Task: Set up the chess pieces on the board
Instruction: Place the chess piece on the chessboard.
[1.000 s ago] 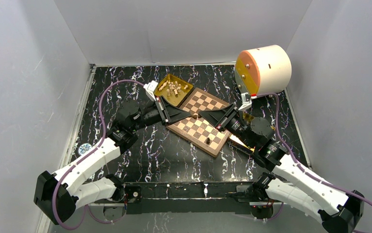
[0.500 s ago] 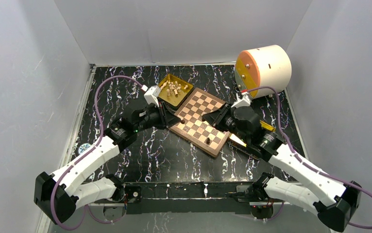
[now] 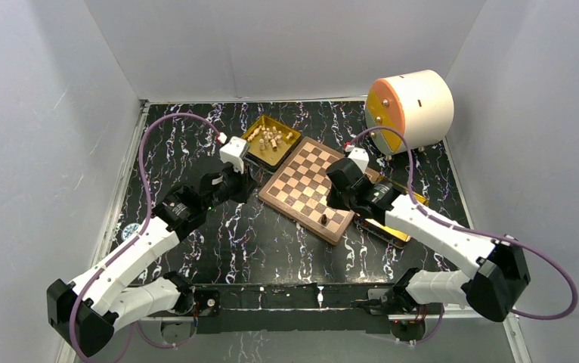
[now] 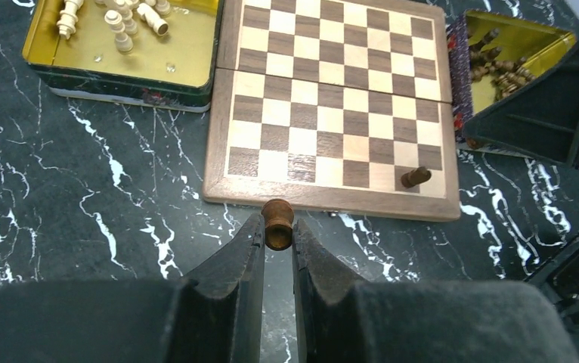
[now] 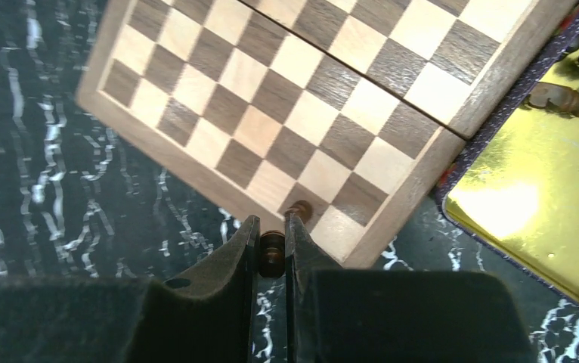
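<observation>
The board [image 3: 301,172] lies mid-table with one dark brown piece [image 3: 323,218] standing near its front corner. My left gripper [image 3: 250,184] is just off the board's left edge, shut on a dark brown piece [image 4: 277,224] held above the table. My right gripper [image 3: 332,204] hangs over the board's near right part, shut on another dark brown piece [image 5: 272,253]. The standing piece [image 5: 299,210] is just past its right fingertip. Cream pieces [image 3: 271,138] lie in a gold tray [image 3: 260,153]. Dark pieces [image 4: 498,68] lie in a second gold tray [image 5: 543,174].
A large cream drum with an orange face [image 3: 411,108] stands at the back right. The right arm [image 3: 430,227] covers most of the dark-piece tray. Grey walls enclose the black marbled table [image 3: 196,151].
Both grippers have drawn apart from the middle of the board. The left one went back to the board's left edge. The right one swung toward the near right corner.
</observation>
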